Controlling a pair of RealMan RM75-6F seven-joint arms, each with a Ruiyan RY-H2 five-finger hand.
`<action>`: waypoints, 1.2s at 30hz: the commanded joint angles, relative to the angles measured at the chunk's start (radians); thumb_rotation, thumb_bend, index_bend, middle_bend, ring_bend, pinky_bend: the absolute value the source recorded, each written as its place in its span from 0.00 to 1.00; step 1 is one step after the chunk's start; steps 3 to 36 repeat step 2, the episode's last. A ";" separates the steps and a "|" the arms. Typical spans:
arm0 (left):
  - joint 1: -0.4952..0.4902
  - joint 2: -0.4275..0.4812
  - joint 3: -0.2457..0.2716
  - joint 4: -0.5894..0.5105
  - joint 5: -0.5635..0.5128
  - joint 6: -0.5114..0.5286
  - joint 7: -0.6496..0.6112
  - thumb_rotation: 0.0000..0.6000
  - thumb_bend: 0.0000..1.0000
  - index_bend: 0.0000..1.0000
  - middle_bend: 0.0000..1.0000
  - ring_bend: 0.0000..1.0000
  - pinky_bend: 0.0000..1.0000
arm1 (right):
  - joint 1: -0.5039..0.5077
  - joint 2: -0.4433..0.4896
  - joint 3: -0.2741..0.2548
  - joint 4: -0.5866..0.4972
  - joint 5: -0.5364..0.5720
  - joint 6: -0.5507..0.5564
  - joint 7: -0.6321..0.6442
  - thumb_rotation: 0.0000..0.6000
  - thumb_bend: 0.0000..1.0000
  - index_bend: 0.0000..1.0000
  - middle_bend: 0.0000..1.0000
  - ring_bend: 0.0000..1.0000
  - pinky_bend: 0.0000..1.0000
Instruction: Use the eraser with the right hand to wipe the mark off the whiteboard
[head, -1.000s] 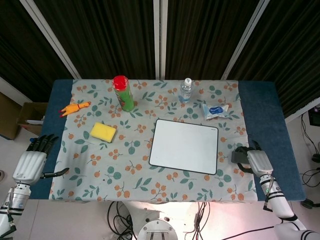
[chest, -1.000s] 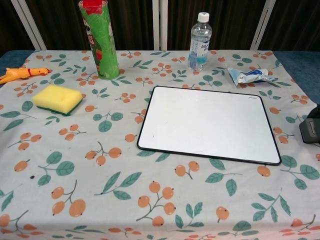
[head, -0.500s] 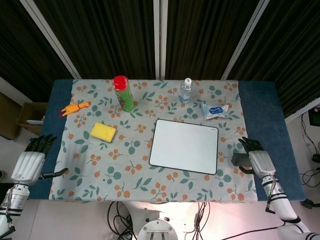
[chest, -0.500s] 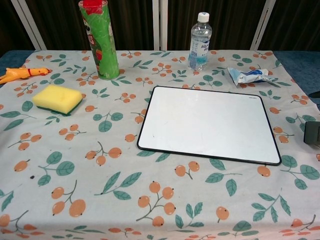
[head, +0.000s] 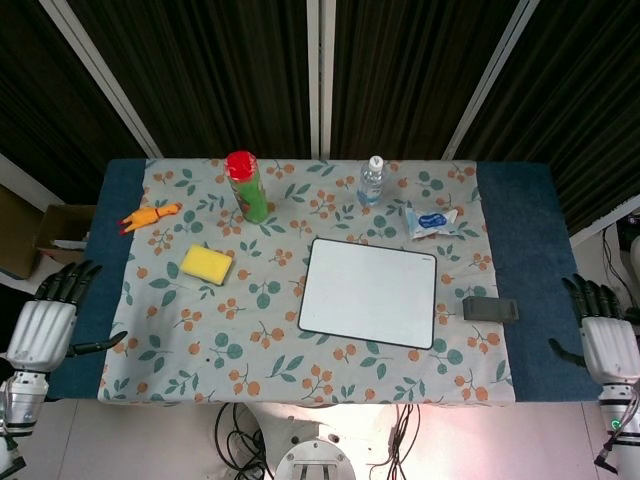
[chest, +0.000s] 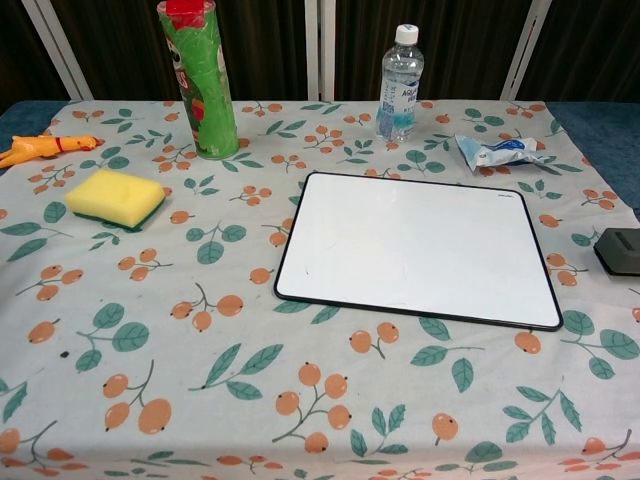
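Note:
The whiteboard (head: 369, 292) (chest: 420, 246) lies flat on the floral tablecloth, and its white face shows no mark. The dark grey eraser (head: 490, 309) (chest: 620, 250) rests on the cloth just right of the board, with nothing touching it. My right hand (head: 606, 340) hangs off the table's right edge, fingers spread, well clear of the eraser. My left hand (head: 45, 322) hovers beyond the left edge, also spread and empty. Neither hand appears in the chest view.
A yellow sponge (head: 207, 264) (chest: 115, 197), a green can with a red lid (head: 246, 186) (chest: 199, 78), a water bottle (head: 371, 180) (chest: 400, 82), a blue-white packet (head: 431, 221) (chest: 496, 150) and an orange rubber chicken (head: 149, 216) (chest: 45, 147) sit around the board.
My right hand has let go of the eraser and pulled back to the right, off the table. The eraser stays beside the board. My left hand drifted slightly left and down.

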 joint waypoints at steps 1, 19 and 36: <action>0.006 0.004 -0.001 0.004 -0.004 0.003 -0.005 0.41 0.06 0.11 0.08 0.06 0.16 | -0.057 0.006 0.045 -0.013 0.078 0.050 -0.004 1.00 0.10 0.00 0.00 0.00 0.00; 0.007 0.007 -0.001 0.003 -0.007 0.002 -0.007 0.41 0.06 0.11 0.08 0.06 0.16 | -0.059 0.006 0.050 -0.008 0.083 0.047 0.005 1.00 0.10 0.00 0.00 0.00 0.00; 0.007 0.007 -0.001 0.003 -0.007 0.002 -0.007 0.41 0.06 0.11 0.08 0.06 0.16 | -0.059 0.006 0.050 -0.008 0.083 0.047 0.005 1.00 0.10 0.00 0.00 0.00 0.00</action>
